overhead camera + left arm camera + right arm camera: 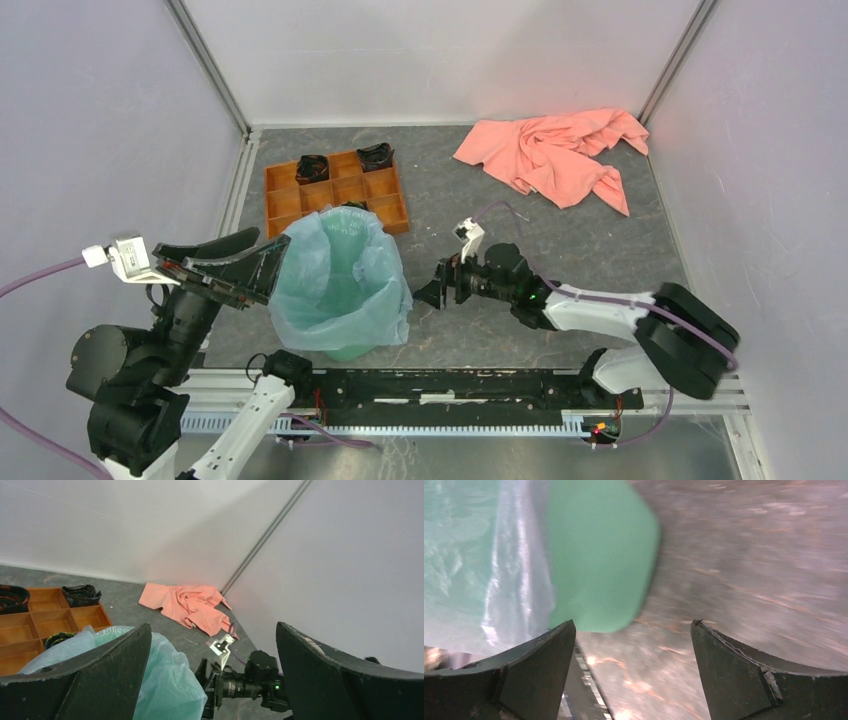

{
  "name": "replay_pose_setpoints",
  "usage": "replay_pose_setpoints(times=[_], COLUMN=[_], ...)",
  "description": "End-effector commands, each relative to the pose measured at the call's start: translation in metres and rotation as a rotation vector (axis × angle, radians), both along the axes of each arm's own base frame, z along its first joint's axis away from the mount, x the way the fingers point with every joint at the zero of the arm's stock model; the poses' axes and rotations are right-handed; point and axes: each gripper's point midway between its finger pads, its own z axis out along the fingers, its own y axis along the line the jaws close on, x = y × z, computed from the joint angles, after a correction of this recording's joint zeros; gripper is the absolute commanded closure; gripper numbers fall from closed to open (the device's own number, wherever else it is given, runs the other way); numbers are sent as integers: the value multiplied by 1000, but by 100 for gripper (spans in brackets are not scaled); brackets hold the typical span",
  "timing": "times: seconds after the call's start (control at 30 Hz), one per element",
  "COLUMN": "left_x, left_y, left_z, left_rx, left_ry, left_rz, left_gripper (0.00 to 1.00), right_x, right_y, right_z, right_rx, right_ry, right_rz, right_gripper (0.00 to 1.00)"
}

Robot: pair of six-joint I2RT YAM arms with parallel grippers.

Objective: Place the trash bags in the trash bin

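Note:
The mint-green trash bin [349,351] stands near the table's front left. The pale blue trash bag [340,290] lines it and drapes over its rim and down its walls. My left gripper [268,265] is open raised high above the table, clear of the bin and bag [165,680], holding nothing. My right gripper [432,283] is open and empty, low beside the bin's right side, close to the bag's hanging edge. In the right wrist view the bin's wall [599,555] and the bag film [484,570] lie ahead and left of the open right gripper [634,622].
An orange compartment tray [335,195] with black items [312,168] stands just behind the bin. A salmon-pink cloth [555,150] lies at the back right. White walls enclose the table. The arms' mounting rail [450,385] runs along the front edge.

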Motion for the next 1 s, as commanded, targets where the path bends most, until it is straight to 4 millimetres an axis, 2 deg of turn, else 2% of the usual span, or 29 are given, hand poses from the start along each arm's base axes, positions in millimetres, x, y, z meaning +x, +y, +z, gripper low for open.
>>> replay_pose_setpoints(times=[0.0, 0.03, 0.07, 0.17, 0.23, 0.33, 0.47, 0.53, 0.63, 0.77, 0.87, 0.97], left_x=[3, 4, 5, 9, 15, 22, 27, 27, 23, 14, 12, 15], left_y=[8, 9, 8, 10, 12, 11, -1, -5, -4, 6, 10, 8], left_z=[12, 11, 11, 11, 12, 17, 35, 48, 66, 82, 86, 86], left_rx=[-11, -8, -5, 1, -2, -16, -9, 12, 41, 45, 32, 10], left_ry=[-39, -37, -36, -43, -51, -70, -133, -161, -192, -234, -242, -222], left_rz=[49, 52, 54, 69, 90, 104, 52, 31, 38, 79, 91, 85], left_gripper=[0, 0, 0, 0, 0, 0, 0, 0, 0, 0, 0, 0], right_x=[30, 38, 37, 40, 40, 32, 3, -14, -35, -50, -54, -52], right_y=[-82, -100, -118, -152, -166, -182, -201, -215, -238, -255, -262, -278], right_z=[-30, -24, -24, 12, 54, 124, 229, 273, 324, 359, 369, 372], right_rx=[-425, -502, -587, -691, -668, -544, -285, -173, -50, 40, 80, 33], right_ry=[-140, -191, -207, -330, -418, -535, -719, -791, -859, -902, -921, -952], right_rz=[-214, -262, -278, -321, -361, -429, -467, -491, -539, -575, -600, -657], right_gripper=[7, 6, 5, 4, 4, 2, 2, 2, 2, 2, 2, 2])
